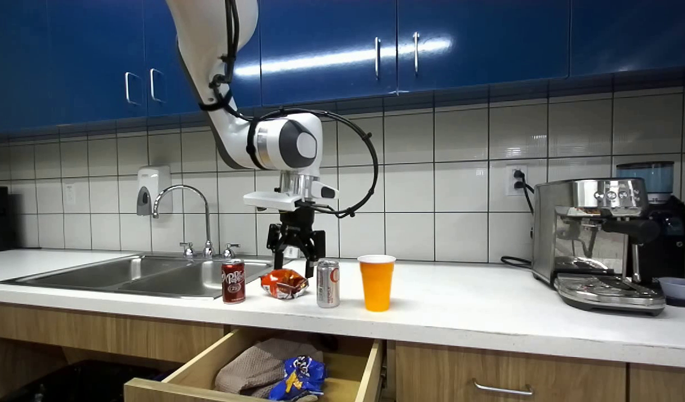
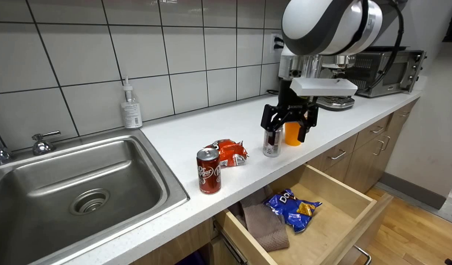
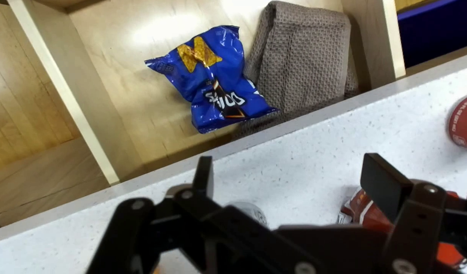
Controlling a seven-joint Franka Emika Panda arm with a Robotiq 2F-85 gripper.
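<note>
My gripper (image 1: pixel 293 269) points down over the counter, its fingers spread wide with nothing between them. In an exterior view it hangs between a crumpled red chip bag (image 1: pixel 284 283) and an upright silver can (image 1: pixel 327 285). One finger (image 2: pixel 272 138) overlaps the can in an exterior view; whether they touch I cannot tell. Beside the can stands an orange cup (image 1: pixel 377 286). A Dr Pepper can (image 2: pixel 209 171) is upright near the sink. In the wrist view, the fingers partly hide the silver can (image 3: pixel 252 211) and the red bag (image 3: pixel 370 213). A blue Doritos bag (image 3: pixel 218 80) lies in the drawer.
The pulled-out drawer (image 2: pixel 332 187) juts from under the counter edge and also holds a folded brown towel (image 3: pixel 302 57). A steel sink (image 2: pixel 137 176) with a faucet (image 1: pixel 207 218) lies beside the Dr Pepper can. An espresso machine (image 1: pixel 588 240) stands farther along the counter.
</note>
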